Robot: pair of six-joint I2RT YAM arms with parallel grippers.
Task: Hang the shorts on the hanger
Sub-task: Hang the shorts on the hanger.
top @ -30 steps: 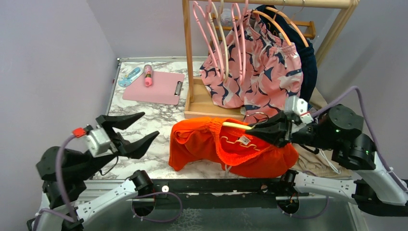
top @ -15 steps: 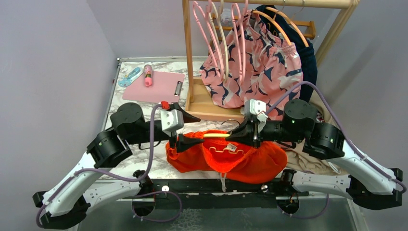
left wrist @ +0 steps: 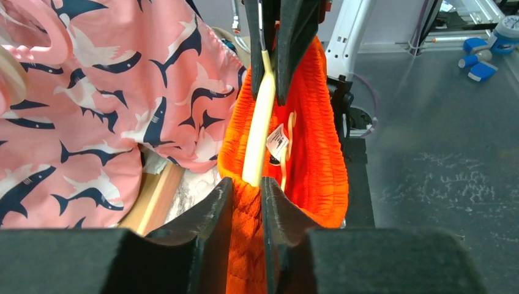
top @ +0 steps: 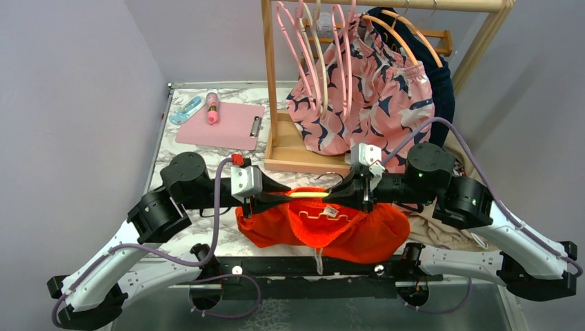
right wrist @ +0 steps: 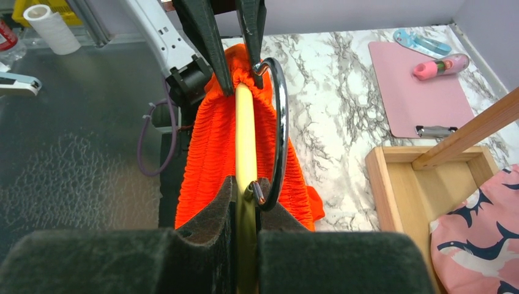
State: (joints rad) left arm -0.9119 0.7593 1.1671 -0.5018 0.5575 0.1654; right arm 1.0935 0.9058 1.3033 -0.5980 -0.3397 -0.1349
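Orange shorts (top: 345, 231) strung on the pale-yellow hanger (top: 308, 194), held between both claws.
The waistband ran along the level hanger above the near edge of the marble surface (top: 207, 162). The right claw (right wrist: 246, 187) was clamped tight on the hanger beside its metal hook (right wrist: 280, 122); the left claw (left wrist: 246, 190) was pinched nearly closed on waistband fabric at the opposite end.

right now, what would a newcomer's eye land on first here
The bright orange shorts sag at the near edge of the table, threaded on a pale-yellow hanger that both arms' jaws pinch, one at each end. Behind them, pink shark-print shorts hang from a wooden rack.
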